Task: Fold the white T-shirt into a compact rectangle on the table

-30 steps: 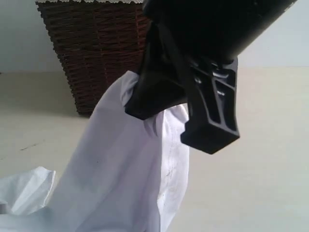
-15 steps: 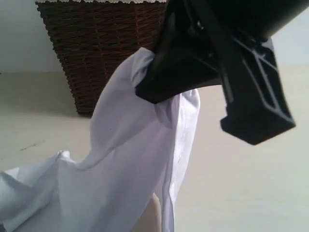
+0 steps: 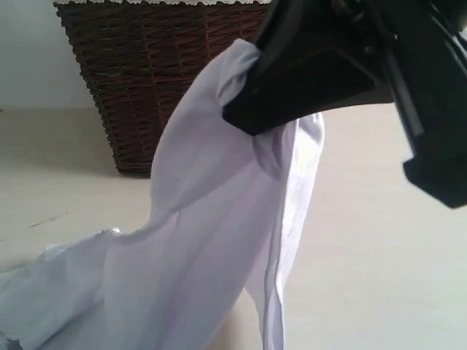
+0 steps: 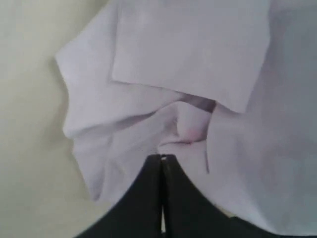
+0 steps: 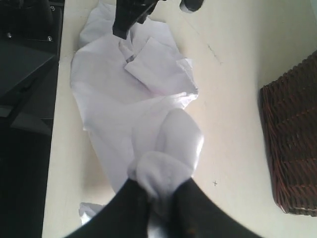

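Exterior view: a pale cream surface (image 3: 379, 277) is seen filling the frame, with the white T-shirt (image 3: 204, 240) drawn up from it in a long, slack drape. One end of the garment is held aloft close to the camera, while the rest is left trailing down to the surface, where it lies rumpled toward the lower left of that view. A dark brown wicker basket (image 3: 146, 73) is set on the surface behind the raised cloth and is partly hidden by it. The raised end is clenched by the right gripper (image 5: 159, 193), whose black fingers are shown in the right wrist view closed around a rounded bunch of white fabric held clear of the surface. From that bunch the shirt is seen stretched out along the surface to its far end, where the left gripper (image 4: 162, 159) is seen above the cloth. In the left wrist view its jaws are pressed together tip to tip over a crease in the shirt, just beside a flat rectangular flap (image 4: 188, 54) of fabric laid over looser folds. Whether any cloth is pinched between them cannot be told. The basket is placed off to one side of the shirt, well apart from the left gripper.
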You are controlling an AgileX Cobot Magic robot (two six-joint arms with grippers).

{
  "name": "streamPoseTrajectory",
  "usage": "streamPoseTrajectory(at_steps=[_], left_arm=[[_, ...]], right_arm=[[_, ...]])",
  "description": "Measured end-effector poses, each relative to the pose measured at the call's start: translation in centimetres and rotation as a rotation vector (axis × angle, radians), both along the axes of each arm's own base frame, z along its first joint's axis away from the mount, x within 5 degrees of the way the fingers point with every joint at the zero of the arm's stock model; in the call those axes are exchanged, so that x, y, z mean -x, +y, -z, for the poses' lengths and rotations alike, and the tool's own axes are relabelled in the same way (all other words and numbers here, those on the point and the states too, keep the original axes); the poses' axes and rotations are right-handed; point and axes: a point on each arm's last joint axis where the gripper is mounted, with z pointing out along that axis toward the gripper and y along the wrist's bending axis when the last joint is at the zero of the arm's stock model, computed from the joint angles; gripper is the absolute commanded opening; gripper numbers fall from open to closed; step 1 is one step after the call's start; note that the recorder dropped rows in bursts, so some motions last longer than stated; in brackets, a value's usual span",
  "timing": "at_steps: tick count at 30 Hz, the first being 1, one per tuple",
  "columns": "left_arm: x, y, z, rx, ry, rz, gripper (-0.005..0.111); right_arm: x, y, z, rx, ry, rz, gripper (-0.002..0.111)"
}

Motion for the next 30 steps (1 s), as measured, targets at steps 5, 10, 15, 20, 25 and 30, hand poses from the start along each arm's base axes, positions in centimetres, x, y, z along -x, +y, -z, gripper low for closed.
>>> streamPoseTrajectory(at_steps=[5,10,15,20,25,30], left_arm=[[-1.9,0.4,2.9,0.082,0.131,-0.082,0.0],[-4.1,1.5,6.3,0.007,0.144,-0.161,0.0],[-6.5,3.3,8.9,-0.077,0.107,-0.286,0.0],[-7.7,2.7,10.7,-0.022,0.167,-0.25,0.0],[-8.8,3.4,12.0,-0.043,0.218,-0.301,0.0],[-10.7,4.6,12.1,-0.064,0.214,-0.354,0.0]], right_arm=[[0.1,-0.1,-0.1,-0.002,-0.007,-0.004,0.006],[0.1,-0.1,-0.1,-0.002,-0.007,-0.004,0.006],[0.2,0.0,-0.1,-0.008,-0.001,-0.007,0.006],[0.2,0.0,-0.2,-0.017,0.006,-0.012,0.006],[0.3,0.0,-0.2,-0.02,0.009,-0.013,0.006],[0.3,0.1,-0.2,-0.025,0.014,-0.016,0.006]])
